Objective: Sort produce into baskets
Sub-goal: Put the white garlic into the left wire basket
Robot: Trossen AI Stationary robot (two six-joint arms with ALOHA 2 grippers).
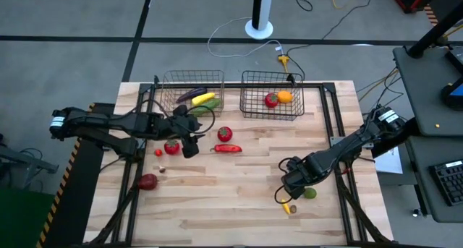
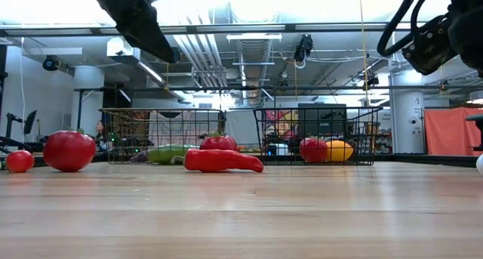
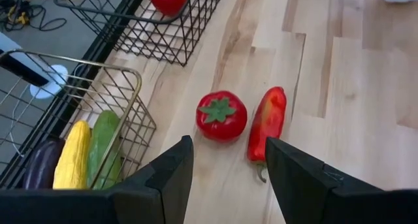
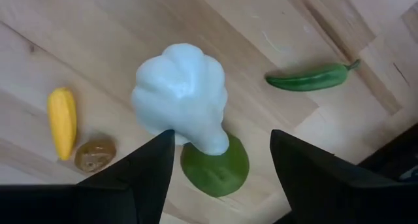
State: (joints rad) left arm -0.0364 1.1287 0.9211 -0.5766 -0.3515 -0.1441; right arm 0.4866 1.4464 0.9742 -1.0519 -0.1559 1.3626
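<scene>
Right end effector [image 4: 219, 155] low over the front right of the bench [image 1: 239, 197], fingers spread and empty, straddling a white garlic bulb [image 4: 181, 95]. Pale, lobed, glossy, bulb fat at one end and narrowing toward a white neck, a separate round green fruit [image 4: 215, 168] just beneath it. Beside it a small yellow piece [image 4: 62, 121], long axis roughly parallel to the fingers, touching a little brown lump [image 4: 95, 155]. Farther off, a slim green chili [image 4: 312, 78], lying across the planks, stem tip away from the garlic.

Left end effector [image 3: 228, 172] near the copper basket [image 1: 189, 80], parted, holding nothing. Ahead of it a red tomato [image 3: 221, 115] with a green star calyx facing up, and just beside it a red pepper [image 3: 268, 121], long axis running away from the fingers, stem end nearest them. In the copper basket: eggplant [image 3: 40, 165], yellow corn [image 3: 73, 153], green cucumber [image 3: 103, 144], side by side, all parallel.

Dark basket [image 1: 272, 96] holding a tomato and an orange.
</scene>
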